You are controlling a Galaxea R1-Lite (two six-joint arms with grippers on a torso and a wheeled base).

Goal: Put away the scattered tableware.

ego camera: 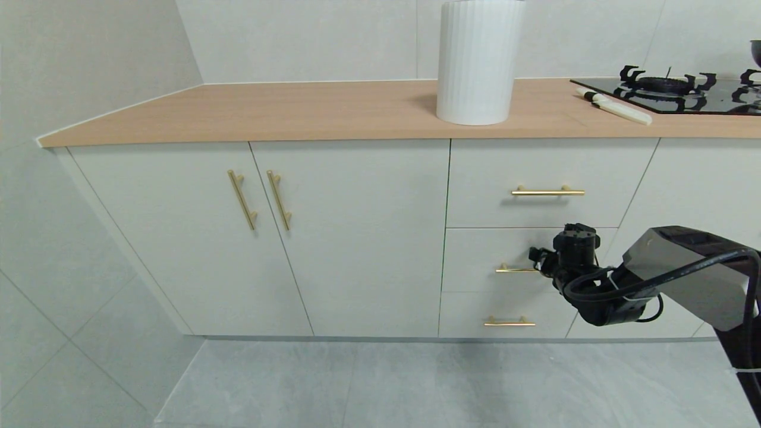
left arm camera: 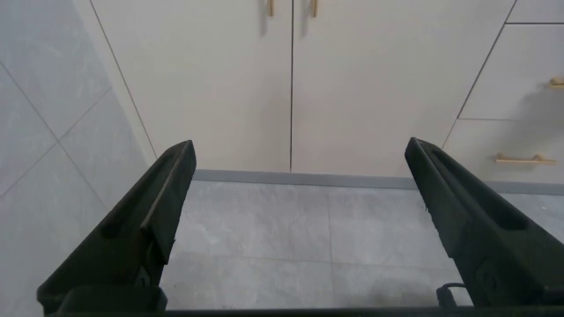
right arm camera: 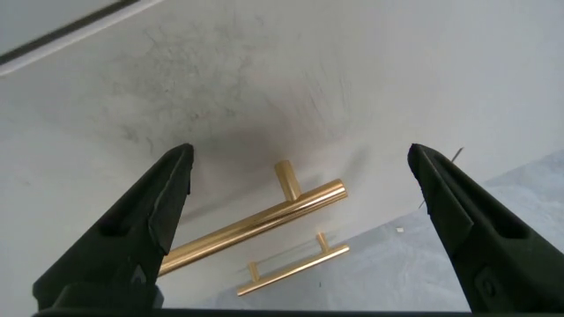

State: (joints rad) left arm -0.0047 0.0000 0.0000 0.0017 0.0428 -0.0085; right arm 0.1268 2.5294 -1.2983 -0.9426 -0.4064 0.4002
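The cream-white knife [ego camera: 612, 107] lies on the wooden counter [ego camera: 297, 110], beside the black gas hob [ego camera: 672, 95] and near a tall white ribbed cylinder [ego camera: 478, 59]. Below the counter, the right claw [ego camera: 537, 260] is spread wide around nothing, just in front of the middle drawer's brass bar handle [right arm camera: 256, 224]. The left claw [left arm camera: 300, 158], also wide and holding nothing, hangs low over the grey tiled floor [left arm camera: 291, 229], facing the pale cabinet doors [left arm camera: 291, 79].

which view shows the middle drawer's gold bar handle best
Right wrist view: the middle drawer's gold bar handle lies close up, framed by the open right claw. In the head view that claw hides its right end. The left wrist view catches a far-off tip.
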